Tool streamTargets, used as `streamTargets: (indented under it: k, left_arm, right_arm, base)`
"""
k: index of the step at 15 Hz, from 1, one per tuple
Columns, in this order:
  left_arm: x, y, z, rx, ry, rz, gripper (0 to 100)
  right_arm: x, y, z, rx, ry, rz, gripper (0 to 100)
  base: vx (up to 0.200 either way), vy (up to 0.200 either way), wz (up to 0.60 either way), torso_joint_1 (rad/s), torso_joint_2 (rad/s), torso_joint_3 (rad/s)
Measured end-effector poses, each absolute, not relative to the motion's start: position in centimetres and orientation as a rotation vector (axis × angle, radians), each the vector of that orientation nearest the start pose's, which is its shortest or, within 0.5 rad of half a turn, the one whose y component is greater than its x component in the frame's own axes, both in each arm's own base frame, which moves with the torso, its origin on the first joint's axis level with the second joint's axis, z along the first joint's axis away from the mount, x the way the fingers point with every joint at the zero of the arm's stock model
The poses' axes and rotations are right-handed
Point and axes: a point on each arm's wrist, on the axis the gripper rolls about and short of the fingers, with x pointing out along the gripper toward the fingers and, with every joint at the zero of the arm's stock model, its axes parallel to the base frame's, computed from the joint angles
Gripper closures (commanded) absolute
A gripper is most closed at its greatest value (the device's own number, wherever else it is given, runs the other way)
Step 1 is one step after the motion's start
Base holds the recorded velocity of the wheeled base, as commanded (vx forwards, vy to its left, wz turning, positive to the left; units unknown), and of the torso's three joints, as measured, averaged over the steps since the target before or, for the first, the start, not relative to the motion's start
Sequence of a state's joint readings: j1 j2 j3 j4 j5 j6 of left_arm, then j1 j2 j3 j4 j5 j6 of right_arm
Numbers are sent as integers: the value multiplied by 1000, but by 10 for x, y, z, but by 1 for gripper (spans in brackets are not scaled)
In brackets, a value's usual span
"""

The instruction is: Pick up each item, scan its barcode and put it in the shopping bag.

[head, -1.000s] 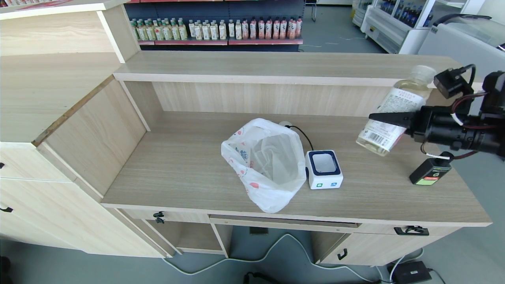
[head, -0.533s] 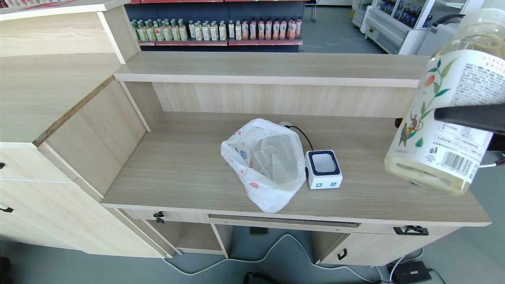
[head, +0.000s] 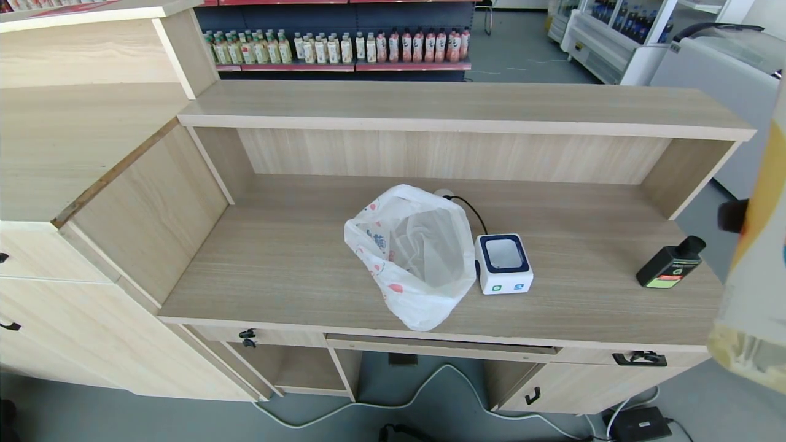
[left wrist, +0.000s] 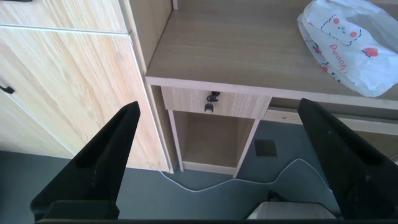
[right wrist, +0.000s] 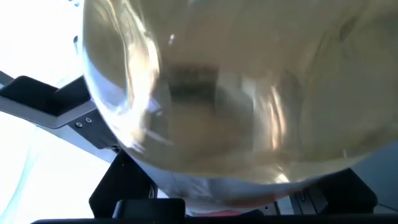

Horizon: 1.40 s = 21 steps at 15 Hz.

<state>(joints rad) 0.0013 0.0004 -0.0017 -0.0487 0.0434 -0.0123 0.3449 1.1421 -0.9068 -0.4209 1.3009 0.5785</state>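
A clear bottle of pale yellow drink (head: 758, 258) hangs very close to the head camera at the far right edge, beyond the counter's right end. My right gripper (right wrist: 199, 149) is shut on the bottle (right wrist: 224, 87), whose round base faces the wrist camera; the dark fingers show behind it. The white shopping bag (head: 417, 252) stands open at the counter's middle, with the white barcode scanner (head: 503, 263) just to its right. A small black bottle (head: 670, 265) lies near the counter's right end. My left gripper (left wrist: 214, 162) is open and holds nothing, high before the counter's front left corner, with the bag (left wrist: 351, 43) beyond it.
The wooden counter (head: 295, 270) has a raised back shelf (head: 430, 104) and side walls. A black cable (head: 468, 209) runs from the scanner to the back. Drawers and an open cubby (left wrist: 211, 140) sit under the front edge. Shop shelves with drinks stand behind.
The right gripper has carried the bottle up from over the counter's right part toward the head camera, then off to the far right edge. The small black bottle shows again.
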Motion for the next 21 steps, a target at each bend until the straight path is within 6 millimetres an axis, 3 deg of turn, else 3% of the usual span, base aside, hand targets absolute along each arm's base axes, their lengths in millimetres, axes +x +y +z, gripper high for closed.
streamTargets:
  k: [21]
  left_arm:
    - [-23, 1, 81, -14, -50, 44, 0]
  right_arm:
    - [126, 68, 324, 438, 329, 1556, 100]
  base:
    - [0, 0, 0, 0, 0, 0]
